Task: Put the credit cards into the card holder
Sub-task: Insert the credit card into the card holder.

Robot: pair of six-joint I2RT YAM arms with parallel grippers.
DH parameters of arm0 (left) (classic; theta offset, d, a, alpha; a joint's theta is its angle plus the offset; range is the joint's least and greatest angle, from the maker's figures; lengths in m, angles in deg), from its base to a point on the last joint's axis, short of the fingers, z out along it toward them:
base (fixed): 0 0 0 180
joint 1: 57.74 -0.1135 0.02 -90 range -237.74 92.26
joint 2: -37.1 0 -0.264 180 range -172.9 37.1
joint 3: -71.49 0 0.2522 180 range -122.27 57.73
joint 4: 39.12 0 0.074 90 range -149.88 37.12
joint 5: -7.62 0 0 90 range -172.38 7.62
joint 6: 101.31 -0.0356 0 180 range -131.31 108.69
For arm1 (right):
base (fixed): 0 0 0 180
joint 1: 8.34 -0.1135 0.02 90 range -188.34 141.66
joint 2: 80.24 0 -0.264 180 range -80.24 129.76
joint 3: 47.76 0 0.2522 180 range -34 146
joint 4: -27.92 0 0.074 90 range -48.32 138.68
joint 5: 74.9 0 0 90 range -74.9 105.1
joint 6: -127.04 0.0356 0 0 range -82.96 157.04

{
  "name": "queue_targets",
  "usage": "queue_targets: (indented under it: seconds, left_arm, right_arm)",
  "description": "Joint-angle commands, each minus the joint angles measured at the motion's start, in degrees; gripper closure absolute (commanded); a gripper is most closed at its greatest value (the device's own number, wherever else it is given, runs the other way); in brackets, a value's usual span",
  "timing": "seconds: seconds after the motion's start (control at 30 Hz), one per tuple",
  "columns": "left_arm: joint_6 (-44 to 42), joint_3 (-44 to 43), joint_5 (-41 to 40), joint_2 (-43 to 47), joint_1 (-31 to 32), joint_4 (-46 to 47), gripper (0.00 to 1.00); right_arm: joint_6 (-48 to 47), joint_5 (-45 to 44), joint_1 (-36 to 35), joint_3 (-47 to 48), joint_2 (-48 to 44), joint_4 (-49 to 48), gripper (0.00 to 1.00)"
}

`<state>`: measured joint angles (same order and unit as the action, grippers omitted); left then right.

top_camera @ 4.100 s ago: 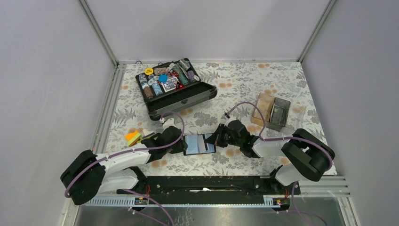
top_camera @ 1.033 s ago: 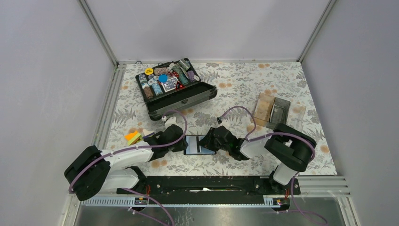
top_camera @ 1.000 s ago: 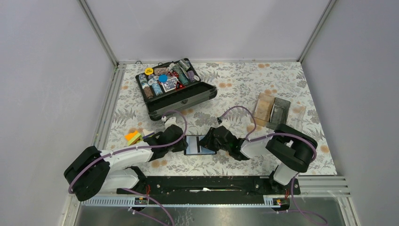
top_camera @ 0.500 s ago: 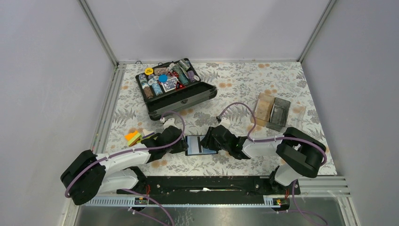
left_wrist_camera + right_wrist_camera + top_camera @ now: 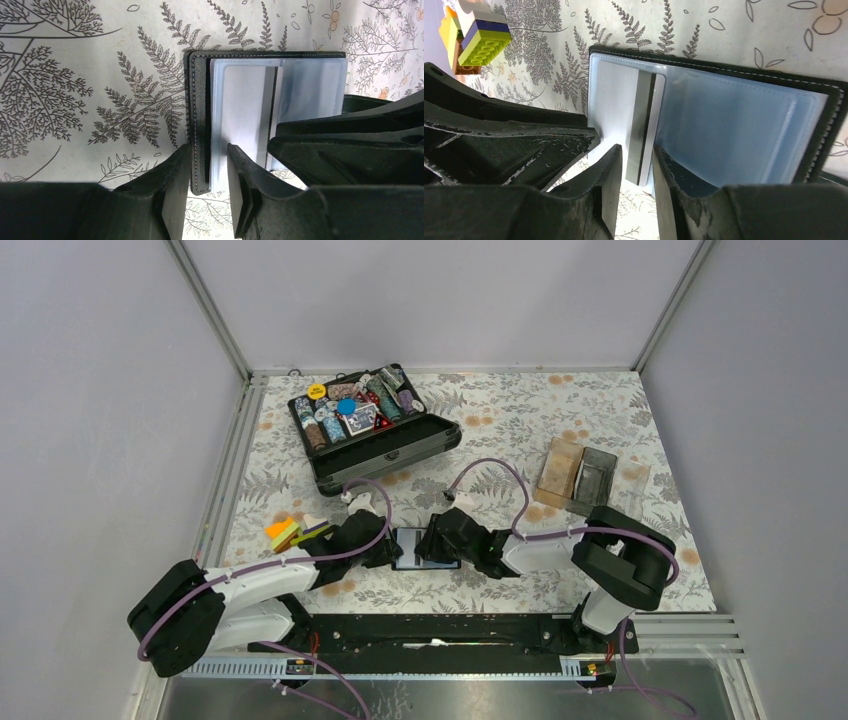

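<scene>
**Both grippers on the open card holder**

The card holder (image 5: 412,548) lies open on the floral table, just below centre of the top view. The left gripper (image 5: 209,162) straddles its left cover edge. The right gripper (image 5: 638,162), jaws narrow, is over a dark-striped credit card (image 5: 644,110) lying in the holder's left pocket.

The holder (image 5: 199,125) has a black cover that looks like leather. It is matt, with pale stitching along the edge. Its pockets (image 5: 734,125) are thin clear plastic, a little milky, with a soft shine. The card (image 5: 644,120) looks like smooth plastic, white with a dark glossy stripe. My left fingers (image 5: 549,145) are hard black plastic, matt and full of pale scratches; my right fingers (image 5: 610,185) look smoother. The table cover (image 5: 75,60) is smooth, matt and printed; cloth or vinyl, I cannot tell. The bricks (image 5: 479,40) are shiny plastic.
</scene>
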<state>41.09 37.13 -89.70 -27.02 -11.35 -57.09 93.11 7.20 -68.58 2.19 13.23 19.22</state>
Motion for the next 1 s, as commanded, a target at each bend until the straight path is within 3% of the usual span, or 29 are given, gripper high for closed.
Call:
queue_targets:
  seconds: [0.0, 0.23, 0.43, 0.77, 0.97]
  left_arm:
    - [0.81, 1.55, 2.87, -0.05, -0.07, 3.06, 0.65]
    - [1.08, 2.04, 3.44, 0.3, -0.07, 3.87, 0.66]
    - [0.22, 1.26, 0.86, 2.38, -0.07, -0.12, 0.64]
    - [-5.38, -2.29, -1.52, 13.02, -0.07, -7.96, 0.19]
    - [-9.24, -9.28, -0.07, 18.52, -0.13, -16.09, 0.01]
  right_arm:
    - [-0.63, 0.5, -1.11, 3.23, 1.71, 0.2, 0.65]
    - [-0.57, 1.23, -1.71, 5.55, 3.6, -0.49, 0.66]
    - [-2.98, -2.53, -1.8, 5.6, 0.02, 3.94, 0.65]
    - [-13.33, -14.35, -1.08, 5.07, -18.12, 20.6, 0.26]
    - [-19.57, -12.41, 8.39, 7.01, -26.39, 33.71, 0.11]
